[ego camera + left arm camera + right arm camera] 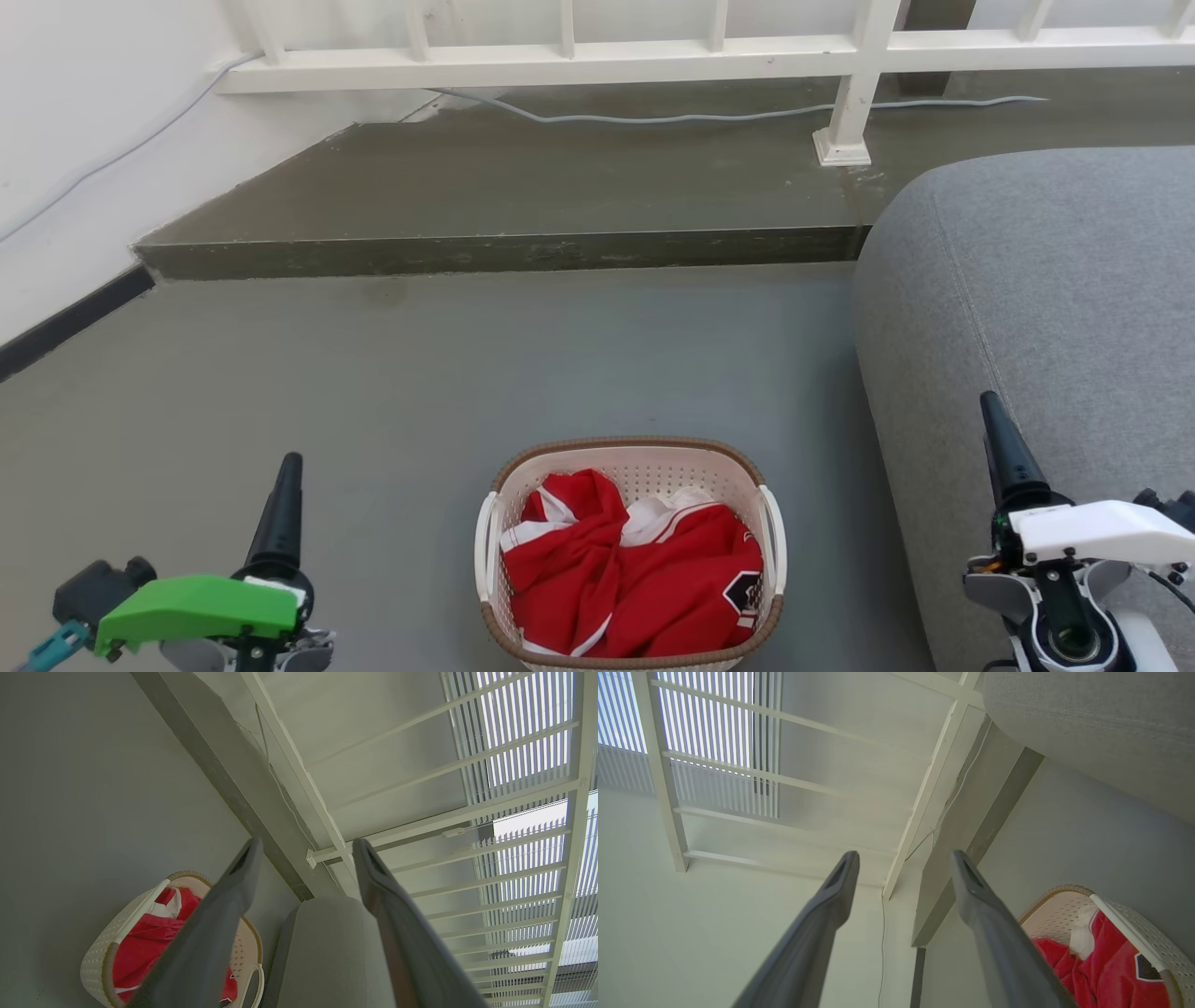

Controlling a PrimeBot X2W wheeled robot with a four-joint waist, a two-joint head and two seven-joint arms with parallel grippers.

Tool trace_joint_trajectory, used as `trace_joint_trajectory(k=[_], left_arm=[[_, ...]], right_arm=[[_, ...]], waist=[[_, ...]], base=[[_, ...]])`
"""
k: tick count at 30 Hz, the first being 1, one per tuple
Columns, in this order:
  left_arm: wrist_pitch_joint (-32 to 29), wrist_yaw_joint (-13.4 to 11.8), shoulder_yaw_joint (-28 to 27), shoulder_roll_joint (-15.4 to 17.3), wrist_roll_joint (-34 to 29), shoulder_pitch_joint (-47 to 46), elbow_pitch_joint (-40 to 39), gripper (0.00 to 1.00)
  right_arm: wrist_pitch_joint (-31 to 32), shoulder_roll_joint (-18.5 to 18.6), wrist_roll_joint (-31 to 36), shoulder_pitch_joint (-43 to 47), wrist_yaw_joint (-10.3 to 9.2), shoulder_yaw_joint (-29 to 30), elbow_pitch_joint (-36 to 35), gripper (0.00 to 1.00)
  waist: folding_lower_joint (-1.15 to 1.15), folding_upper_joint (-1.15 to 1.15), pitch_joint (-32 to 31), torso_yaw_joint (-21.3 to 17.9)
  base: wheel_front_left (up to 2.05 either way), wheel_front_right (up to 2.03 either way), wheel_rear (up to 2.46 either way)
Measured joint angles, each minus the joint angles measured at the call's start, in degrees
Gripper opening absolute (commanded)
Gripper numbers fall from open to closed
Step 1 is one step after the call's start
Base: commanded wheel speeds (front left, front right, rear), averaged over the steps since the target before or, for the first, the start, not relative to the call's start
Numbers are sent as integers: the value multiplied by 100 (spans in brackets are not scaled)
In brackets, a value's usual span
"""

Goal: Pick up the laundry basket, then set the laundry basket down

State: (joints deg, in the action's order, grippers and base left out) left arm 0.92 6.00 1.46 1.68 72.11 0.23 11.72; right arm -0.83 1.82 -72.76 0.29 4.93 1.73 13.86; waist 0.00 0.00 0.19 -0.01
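Laundry basket (644, 474): bottom centre of head view, upright on grey floor (373, 392), just left of grey sofa (1046, 299).
Load: red/white garment (644, 579) bunched inside, sits below the rim.
Left gripper (307, 847): fingers spread, nothing between them. Lower left in head view, well apart from basket.
Right gripper (903, 856): also spread and empty. Lower right in head view, in front of sofa.
Handling (est.): thin perforated plastic, prob light w/ one garment in it. Walls likely flex if squeezed; brown rim band looks stiffer.
Grab pts: left-side handle (485, 551) and right-side handle (777, 546), one per gripper. Thin loops, so hook fingers through, don't pinch the walls.
Risk: uneven lift would tip it.
Status: pick not begun, no contact.
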Motion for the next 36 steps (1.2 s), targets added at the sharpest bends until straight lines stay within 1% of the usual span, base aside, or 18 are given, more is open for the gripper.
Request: trace_joint_trajectory(k=[5,8,11,12,16,19,21,25,27,28,31,36], left_arm=[[85,-37,122,7,-637,1,-148,100],[124,-70,224,16,-995,1,-221,100],[176,-112,270,24,-1340,3,-298,100],[211,-140,291,26,-1434,3,-309,100],[289,-219,401,33,-1868,9,-346,100],[343,-259,452,36,-2190,15,-414,100],[377,-309,491,46,-2426,19,-459,100],[431,-385,599,58,-2815,60,-515,100],[470,-404,614,58,-2885,88,-524,100],[478,-436,634,65,-3105,130,-541,100],[528,-452,664,67,-3243,136,-579,100],[626,-516,776,73,-3716,153,-675,100]], right_arm=[[-74,2,532,1,-59,-145,-97,100],[-124,2,827,2,-143,-243,-159,100],[-175,5,1121,5,-160,-333,-209,100],[-200,5,1209,8,-203,-371,-232,100],[-290,8,1503,25,-261,-468,-290,100],[-335,9,1747,31,-355,-557,-352,100],[-368,9,1885,47,-383,-604,-388,100],[-427,12,2189,99,-454,-698,-450,100],[-450,13,2262,123,-457,-727,-461,100],[-483,14,2416,145,-505,-773,-487,100],[-538,15,2548,145,-513,-810,-528,100],[-623,20,2945,146,-610,-931,-616,100]], waist=[[0,0,-4,1],[0,0,-8,1],[0,0,-14,1],[0,0,-15,1],[0,0,-19,0],[0,0,-21,-2],[0,0,-21,-3],[0,0,-20,-6],[0,0,-19,-7],[0,0,-19,-8],[0,0,-18,-8],[0,0,-16,-7]], base=[[0,0,0],[0,0,0],[0,0,0],[0,0,0],[0,0,0],[0,0,0],[0,0,0],[0,0,0],[0,0,0],[0,0,0],[0,0,0],[0,0,0]])
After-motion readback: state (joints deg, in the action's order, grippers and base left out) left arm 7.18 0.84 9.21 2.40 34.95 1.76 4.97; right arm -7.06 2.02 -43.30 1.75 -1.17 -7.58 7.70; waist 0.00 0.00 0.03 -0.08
